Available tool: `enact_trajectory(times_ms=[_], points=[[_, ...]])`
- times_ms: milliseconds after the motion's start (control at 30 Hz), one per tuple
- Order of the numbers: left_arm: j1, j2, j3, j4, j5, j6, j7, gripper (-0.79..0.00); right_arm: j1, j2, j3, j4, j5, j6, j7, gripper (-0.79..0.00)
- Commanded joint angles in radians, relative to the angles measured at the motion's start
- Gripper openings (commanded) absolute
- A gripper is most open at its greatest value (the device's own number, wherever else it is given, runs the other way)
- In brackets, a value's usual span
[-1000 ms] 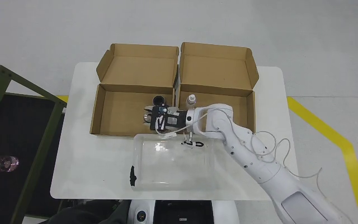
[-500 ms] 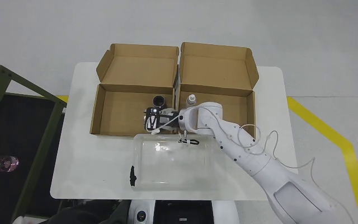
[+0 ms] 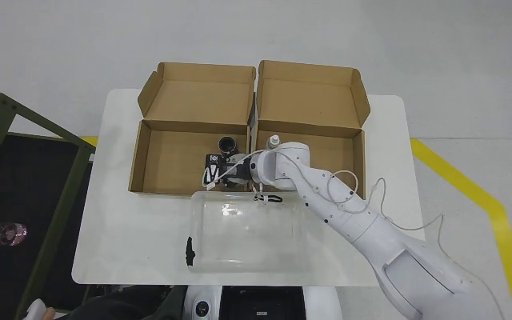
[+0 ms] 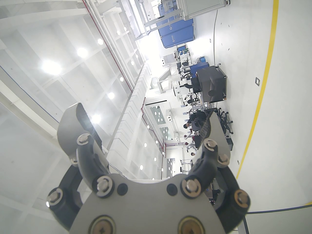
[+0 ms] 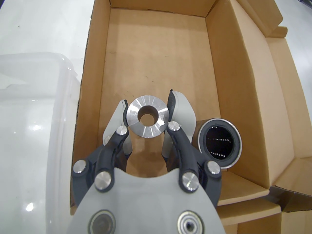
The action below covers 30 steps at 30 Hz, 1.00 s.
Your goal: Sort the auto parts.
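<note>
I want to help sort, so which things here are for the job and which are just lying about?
For the job: metal ring, black-lined cylinder, left cardboard box, right cardboard box, clear bin.
Just lying about: dark cart beside the table, yellow floor line.

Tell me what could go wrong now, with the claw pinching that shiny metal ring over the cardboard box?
1. The right gripper pinches the metal ring only by its smooth round edge, near the fingertips, so it might slip out early.
2. The hollow cylinder lies in the same cardboard box, right beside one finger. Lowering or opening the gripper there could bump it, or drop the ring onto it.
</note>
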Motion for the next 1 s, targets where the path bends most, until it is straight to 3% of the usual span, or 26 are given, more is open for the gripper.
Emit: enact_trajectory(times_ms=[0, 533, 700, 967], points=[[0.000, 0.000, 0.000, 0.000, 0.000, 0.000, 0.000, 0.000, 0.008, -0.005, -0.005, 0.011, -0.007, -0.004, 0.005, -0.693], [0.000, 0.000, 0.000, 0.000, 0.000, 0.000, 0.000, 0.000, 0.047, -0.044, -0.035, 0.082, -0.023, -0.044, 0.050, -0.545], [0.000, 0.000, 0.000, 0.000, 0.000, 0.000, 0.000, 0.000, 0.055, -0.050, -0.034, 0.085, -0.034, -0.053, 0.063, -0.465], [0.000, 0.000, 0.000, 0.000, 0.000, 0.000, 0.000, 0.000, 0.045, -0.048, 0.007, 0.055, -0.010, -0.046, 0.027, -0.462]])
